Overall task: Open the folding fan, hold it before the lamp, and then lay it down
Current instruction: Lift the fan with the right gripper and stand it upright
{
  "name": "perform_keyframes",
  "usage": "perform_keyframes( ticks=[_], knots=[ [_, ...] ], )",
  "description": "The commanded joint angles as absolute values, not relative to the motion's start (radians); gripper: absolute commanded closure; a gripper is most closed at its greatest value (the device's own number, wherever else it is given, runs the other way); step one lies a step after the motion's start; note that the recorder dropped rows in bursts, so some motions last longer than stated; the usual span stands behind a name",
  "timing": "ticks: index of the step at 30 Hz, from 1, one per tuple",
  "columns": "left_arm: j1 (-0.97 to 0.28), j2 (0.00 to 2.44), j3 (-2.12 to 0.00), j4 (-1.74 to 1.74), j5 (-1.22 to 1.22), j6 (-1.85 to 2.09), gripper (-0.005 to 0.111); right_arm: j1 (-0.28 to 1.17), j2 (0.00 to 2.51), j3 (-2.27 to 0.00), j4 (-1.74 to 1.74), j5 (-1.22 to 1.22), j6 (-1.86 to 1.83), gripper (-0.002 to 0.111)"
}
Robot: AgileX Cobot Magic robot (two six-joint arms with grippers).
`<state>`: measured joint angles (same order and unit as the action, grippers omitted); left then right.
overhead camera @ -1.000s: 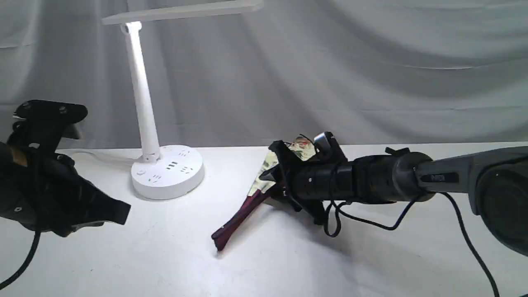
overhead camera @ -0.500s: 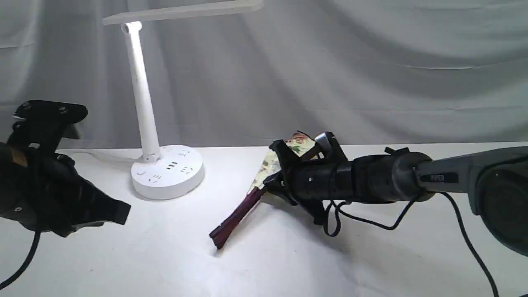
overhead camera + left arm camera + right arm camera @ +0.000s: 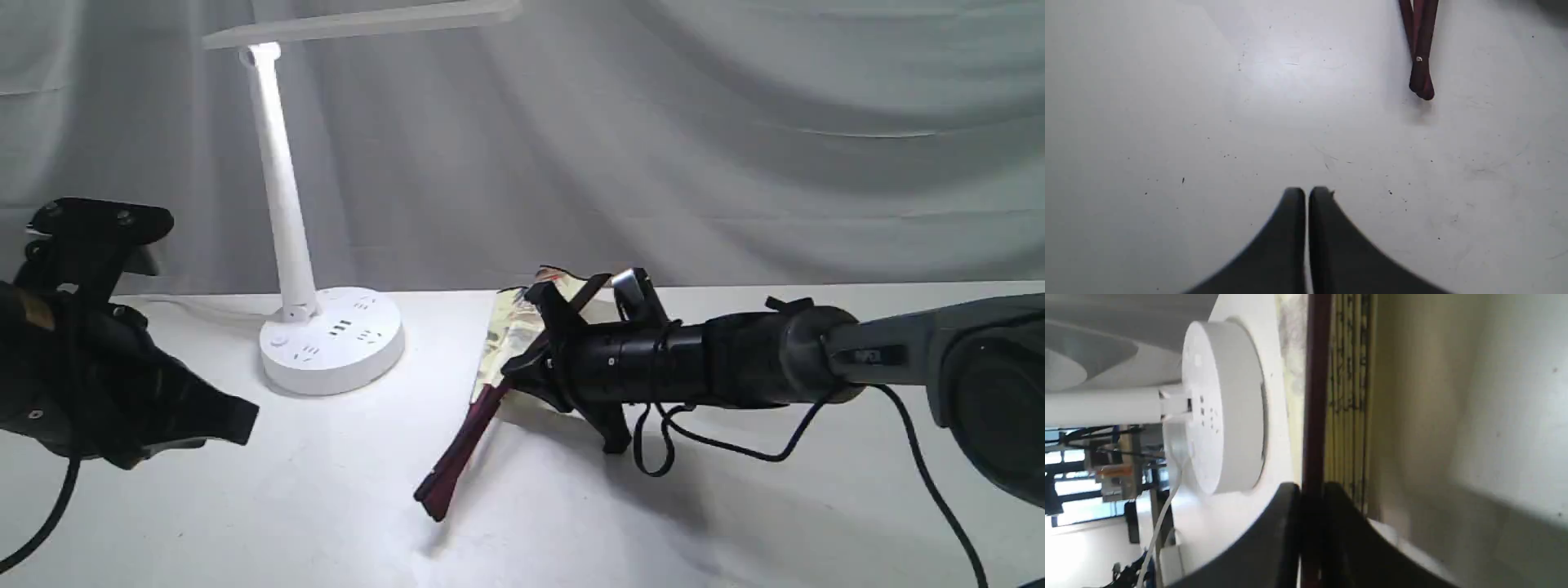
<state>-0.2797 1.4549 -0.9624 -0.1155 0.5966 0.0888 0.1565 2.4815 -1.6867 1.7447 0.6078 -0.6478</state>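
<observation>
A pale grey cloth backdrop point(image 3: 735, 122) hangs in folds behind a white table point(image 3: 286, 506).

The right arm point(image 3: 816, 359) reaches in low from the right edge of the exterior view, lying almost level above the table. The left arm point(image 3: 90, 384) sits at the left edge, well apart from everything else.

The lamp point(image 3: 282, 204) stands at the back left of the table. Its slim stem rises from a round base point(image 3: 331, 339) with socket holes, and its flat bar head runs along the top of the exterior view.

The folding fan point(image 3: 457, 449) lies between the lamp's base and the right arm, nearly folded and tilted. Its dark maroon ribs slope down toward the table's front, while its cream painted paper is raised at the right gripper point(image 3: 516, 371). Whether the rib end touches the table I cannot tell.

In the right wrist view, the 2 black fingers point(image 3: 1286, 522) are clenched on 1 maroon outer rib, with the yellowish pleat edges just beside it.

The left gripper point(image 3: 1307, 191) hovers over bare table with its fingers pressed together and holding nothing. The fan's pivot end point(image 3: 1421, 77) is near it, not touching.
</observation>
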Motion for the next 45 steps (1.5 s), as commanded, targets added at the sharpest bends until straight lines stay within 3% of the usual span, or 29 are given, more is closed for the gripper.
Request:
perform_keyframes(
  ticks=[1, 19, 28, 45],
  knots=[
    [-0.284, 1.457, -0.968, -0.123, 0.588, 0.087, 0.107, 0.129, 2.500, -1.676, 1.729, 0.709, -0.647, 0.108],
    [-0.284, 1.457, -0.968, -0.123, 0.588, 0.087, 0.107, -0.019, 2.500, -1.676, 1.744, 1.221, -0.803, 0.108],
    [-0.284, 1.457, -0.968, -0.123, 0.582, 0.087, 0.107, -0.069, 2.476, -1.635, 1.744, 1.221, -0.815, 0.108],
    [-0.284, 1.537, -0.968, -0.145, 0.400, 0.087, 0.107, -0.088, 2.260, -1.287, 1.661, 1.221, -0.912, 0.108]
  ],
)
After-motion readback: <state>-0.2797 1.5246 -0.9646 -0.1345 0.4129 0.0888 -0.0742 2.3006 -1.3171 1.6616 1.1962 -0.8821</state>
